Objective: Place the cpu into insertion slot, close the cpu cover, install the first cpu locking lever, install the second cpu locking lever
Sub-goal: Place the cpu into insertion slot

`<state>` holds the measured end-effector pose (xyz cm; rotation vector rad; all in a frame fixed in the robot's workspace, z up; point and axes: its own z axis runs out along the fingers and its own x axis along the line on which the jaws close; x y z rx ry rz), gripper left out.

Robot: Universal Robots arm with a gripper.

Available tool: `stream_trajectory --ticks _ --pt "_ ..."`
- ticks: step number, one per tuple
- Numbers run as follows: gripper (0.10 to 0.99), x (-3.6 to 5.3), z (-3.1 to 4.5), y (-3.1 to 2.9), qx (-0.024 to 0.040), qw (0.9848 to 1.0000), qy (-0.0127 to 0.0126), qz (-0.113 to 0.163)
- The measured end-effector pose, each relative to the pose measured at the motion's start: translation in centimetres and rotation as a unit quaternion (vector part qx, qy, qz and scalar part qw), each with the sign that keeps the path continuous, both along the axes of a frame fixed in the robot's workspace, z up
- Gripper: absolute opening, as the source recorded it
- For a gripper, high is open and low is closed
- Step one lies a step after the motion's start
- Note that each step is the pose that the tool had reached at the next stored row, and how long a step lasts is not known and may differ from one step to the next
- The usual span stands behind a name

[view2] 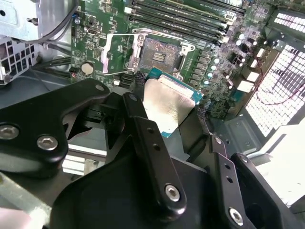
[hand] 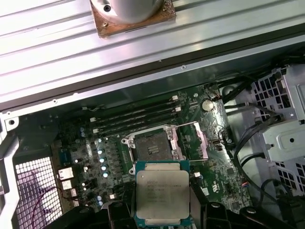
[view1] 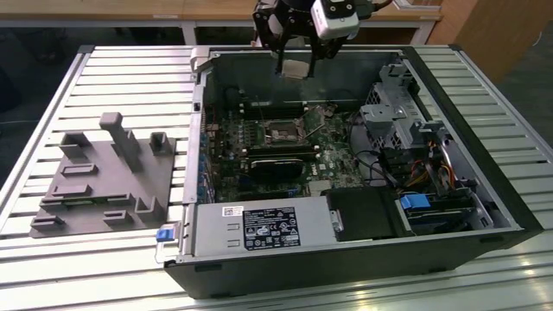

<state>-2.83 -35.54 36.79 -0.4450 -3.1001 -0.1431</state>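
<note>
**A:** Why's the cpu (hand: pixel 162 191) hanging up in the air?

**B:** The gripper (view1: pixel 298 65) pinches it by its edges, held level and well above the slot (view1: pixel 283 135), roughly 12 o'clock from it in the exterior view. The cover (view1: pixel 316 115) stands flipped open, I'd guess to leave the slot bare.

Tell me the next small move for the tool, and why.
Probably lower the tool toward the insertion slot: it grips the cpu well above the circuit board, the slot looks empty, and the cpu cover stands open beside it.
</note>
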Motion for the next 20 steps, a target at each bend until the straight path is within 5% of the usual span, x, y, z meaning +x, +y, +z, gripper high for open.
stream_trajectory --ticks 20 --pt "0.541 0.00 -0.02 0.00 0.0000 0.9986 0.0000 -0.054"
